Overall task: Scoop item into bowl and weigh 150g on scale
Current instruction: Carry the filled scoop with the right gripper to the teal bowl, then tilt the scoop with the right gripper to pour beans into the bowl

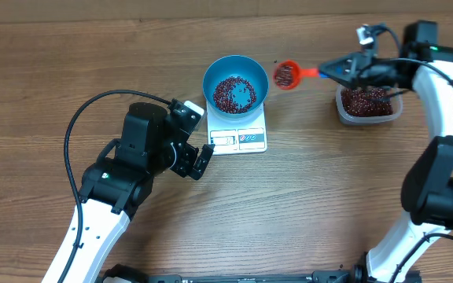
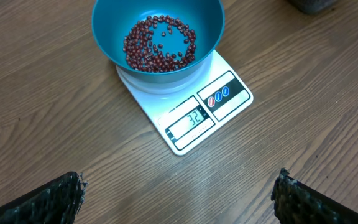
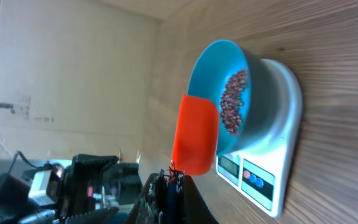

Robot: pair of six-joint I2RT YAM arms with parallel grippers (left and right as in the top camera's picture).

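Note:
The blue bowl (image 1: 215, 75) stands on the white scale (image 1: 239, 140) and holds a thin layer of red-brown beans (image 1: 234, 94). My right gripper (image 1: 329, 70) is shut on the handle of an orange scoop (image 1: 287, 75), which carries beans and hovers just right of the bowl's rim. In the right wrist view the scoop (image 3: 196, 134) hangs beside the bowl (image 3: 207, 65), in front of the gripper (image 3: 173, 186). My left gripper (image 1: 203, 161) is open over bare table near the scale. In its own view, its fingers (image 2: 48, 202) are spread wide below the scale (image 2: 232, 93), and the bowl (image 2: 104, 25) is ahead.
A clear plastic tub (image 1: 366, 104) full of beans sits at the right, under my right arm. The left arm's black cable (image 1: 73, 130) loops over the table on the left. Bare wood lies in front of the scale.

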